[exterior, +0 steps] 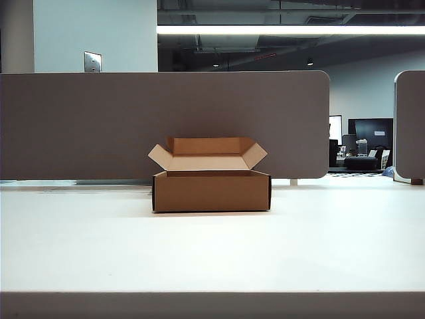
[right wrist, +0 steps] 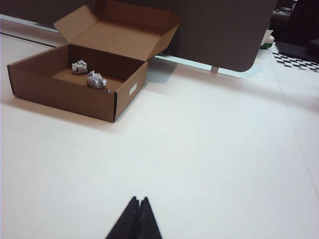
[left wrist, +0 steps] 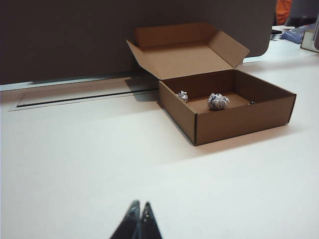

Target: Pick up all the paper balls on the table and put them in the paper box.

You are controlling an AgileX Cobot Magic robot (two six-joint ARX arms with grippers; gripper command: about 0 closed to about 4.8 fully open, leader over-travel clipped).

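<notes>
Since both wrist views show bare tabletop between each gripper and the box, the relation that matters now is box vs. grippers, not ball vs. gripper. Paper box [exterior: 211, 189] sits mid-table [exterior: 212, 252], flaps open, just in front of the grey divider panel [exterior: 166, 123]. Its long axis runs across the exterior view, side to side.

Left gripper [left wrist: 138, 221]: jaws pressed together, tips touching, nothing held, held well up over bare table well apart from the box [left wrist: 227, 107]. Box lies ahead of it and off toward the robot's right. Right gripper [right wrist: 137, 219]: same, fingers closed tight and empty, box [right wrist: 75, 89] ahead and toward the robot's left. Neither arm shows in the exterior view, so both sit back near the front edge. Can't call either one nearer; looks about even.

Paper balls: two visible inside the box, lying near each other on its floor [left wrist: 218, 101], [left wrist: 182, 95]; same pair in the right wrist view [right wrist: 96, 79], [right wrist: 79, 66]. A third I can't find; no loose ball on the table in any view, and the near wall could be hiding one.

Judgement: task looks done or nearly so, no target left for a reach as far as the views show.
</notes>
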